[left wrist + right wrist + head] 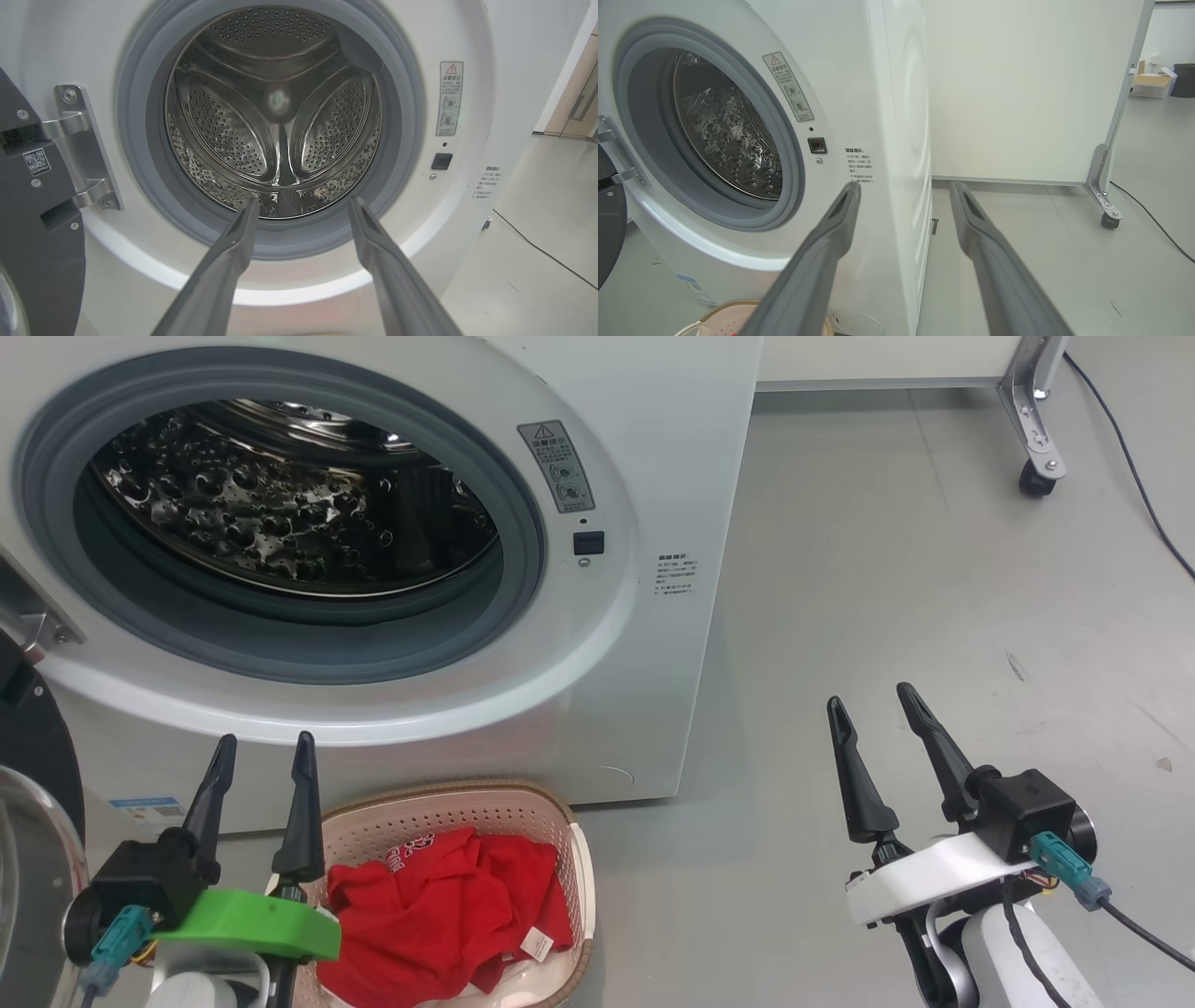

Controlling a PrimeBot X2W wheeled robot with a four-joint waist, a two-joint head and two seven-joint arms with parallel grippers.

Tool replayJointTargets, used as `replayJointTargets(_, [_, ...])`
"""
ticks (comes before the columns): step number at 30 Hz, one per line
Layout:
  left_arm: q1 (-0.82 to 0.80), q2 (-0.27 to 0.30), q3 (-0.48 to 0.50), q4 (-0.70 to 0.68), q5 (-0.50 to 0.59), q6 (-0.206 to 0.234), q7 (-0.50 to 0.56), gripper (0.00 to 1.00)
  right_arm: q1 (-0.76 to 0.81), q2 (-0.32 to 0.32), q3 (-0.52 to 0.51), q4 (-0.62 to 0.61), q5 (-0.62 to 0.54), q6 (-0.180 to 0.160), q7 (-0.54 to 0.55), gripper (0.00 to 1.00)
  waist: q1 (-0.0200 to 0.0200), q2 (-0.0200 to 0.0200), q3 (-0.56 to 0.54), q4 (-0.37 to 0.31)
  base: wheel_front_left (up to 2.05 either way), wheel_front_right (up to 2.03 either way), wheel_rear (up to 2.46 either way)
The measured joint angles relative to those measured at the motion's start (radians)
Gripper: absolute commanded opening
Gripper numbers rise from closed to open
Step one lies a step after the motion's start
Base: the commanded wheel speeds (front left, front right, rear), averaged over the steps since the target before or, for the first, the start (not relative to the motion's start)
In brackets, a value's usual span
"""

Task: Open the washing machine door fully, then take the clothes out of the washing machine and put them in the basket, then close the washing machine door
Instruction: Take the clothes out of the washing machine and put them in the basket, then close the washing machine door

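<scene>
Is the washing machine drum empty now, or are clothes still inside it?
Empty: the drum shows bare perforated steel, and the red clothes lie in the basket.

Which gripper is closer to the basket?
The left gripper, on the green mount: in the head view it stands right at the basket rim. The right gripper, on a white mount, is well apart, over the floor.

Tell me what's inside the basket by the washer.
The basket holds the clothes, a crumpled red heap with a white tag. The heap covers the basket's floor, so anything underneath cannot be seen, and the left gripper hides its left corner.
</scene>
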Motion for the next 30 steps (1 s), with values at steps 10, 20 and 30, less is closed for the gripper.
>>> replayJointTargets(10, [0.005, -0.006, 0.002, 0.000, -0.001, 0.000, 0.000, 1.00, 0.000, 0.000, -0.002, 0.000, 0.000, 0.000, 0.000, 1.00, 0.0000, 0.0000, 0.004, 0.003, -0.19, 0.40, -0.21])
replayJointTargets(20, [0.005, -0.007, 0.010, -0.002, -0.001, 0.000, 0.000, 1.00, 0.000, 0.000, -0.002, 0.000, 0.000, 0.000, 0.000, 1.00, 0.0000, 0.0000, 0.004, 0.005, -0.59, 0.83, -0.24])
replayJointTargets(30, [0.005, -0.008, 0.021, -0.006, -0.001, 0.000, 0.000, 1.00, 0.000, 0.000, -0.003, 0.001, 0.000, 0.003, 0.000, 1.00, 0.0000, 0.0000, 0.005, 0.003, -0.98, 1.14, -0.16])
